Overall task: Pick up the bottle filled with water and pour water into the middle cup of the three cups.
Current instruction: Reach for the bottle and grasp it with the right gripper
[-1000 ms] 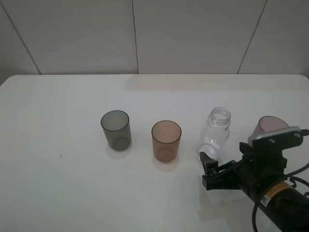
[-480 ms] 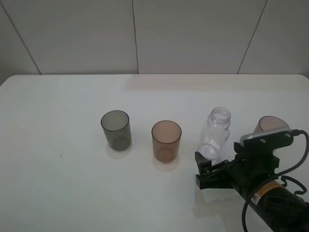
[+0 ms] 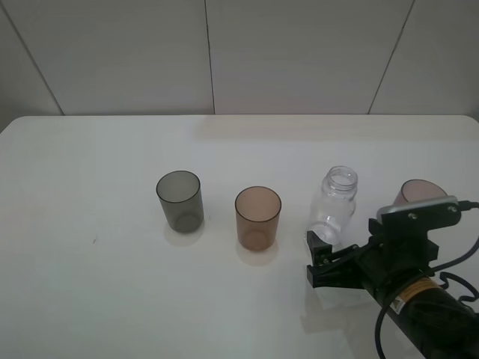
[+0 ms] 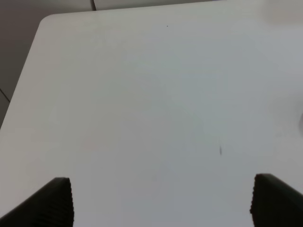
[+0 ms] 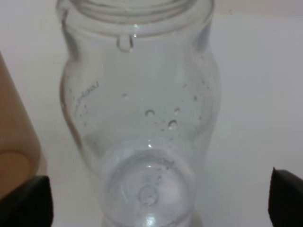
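We see clear waisted plastic bottle [image 3: 334,202], droplets inside | black right tool [image 3: 318,262] spread wide, empty | left tool [image 4: 161,203] wide

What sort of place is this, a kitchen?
Likely a robot test bench, not a kitchen: a plain white table against a panelled wall, translucent plastic tumblers, grey, amber and pink, in a row with a clear plastic bottle, and a black robot gripper.
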You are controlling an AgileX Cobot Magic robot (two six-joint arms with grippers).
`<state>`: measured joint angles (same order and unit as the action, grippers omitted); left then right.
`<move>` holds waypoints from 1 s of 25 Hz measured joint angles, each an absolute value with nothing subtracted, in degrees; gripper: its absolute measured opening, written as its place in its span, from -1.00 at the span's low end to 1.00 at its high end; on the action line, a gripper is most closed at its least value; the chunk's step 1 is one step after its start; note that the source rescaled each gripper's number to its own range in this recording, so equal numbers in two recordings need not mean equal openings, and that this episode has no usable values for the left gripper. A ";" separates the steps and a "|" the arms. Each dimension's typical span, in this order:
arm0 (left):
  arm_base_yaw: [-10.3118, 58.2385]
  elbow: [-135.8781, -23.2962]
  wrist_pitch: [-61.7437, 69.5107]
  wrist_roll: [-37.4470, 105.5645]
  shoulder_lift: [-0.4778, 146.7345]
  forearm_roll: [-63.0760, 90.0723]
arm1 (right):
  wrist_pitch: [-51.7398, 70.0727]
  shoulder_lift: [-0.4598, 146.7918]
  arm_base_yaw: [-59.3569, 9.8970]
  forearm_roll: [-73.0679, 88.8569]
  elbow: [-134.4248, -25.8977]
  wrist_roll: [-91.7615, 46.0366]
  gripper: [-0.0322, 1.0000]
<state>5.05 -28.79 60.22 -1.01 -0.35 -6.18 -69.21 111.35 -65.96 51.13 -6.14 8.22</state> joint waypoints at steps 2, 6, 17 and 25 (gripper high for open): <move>5.05 -28.79 60.22 -1.01 -0.35 -6.18 | -69.21 111.36 -65.96 51.19 -6.44 8.22 1.00; 5.05 -28.79 60.22 -1.01 -0.35 -6.18 | -69.21 111.41 -65.96 51.34 -7.95 5.88 1.00; 5.05 -28.79 60.22 -1.01 -0.35 -6.18 | -69.21 111.41 -56.59 42.68 -8.20 4.29 1.00; 5.05 -28.79 60.22 -1.01 -0.35 -6.18 | -69.21 111.53 -55.36 40.33 -8.72 0.94 1.00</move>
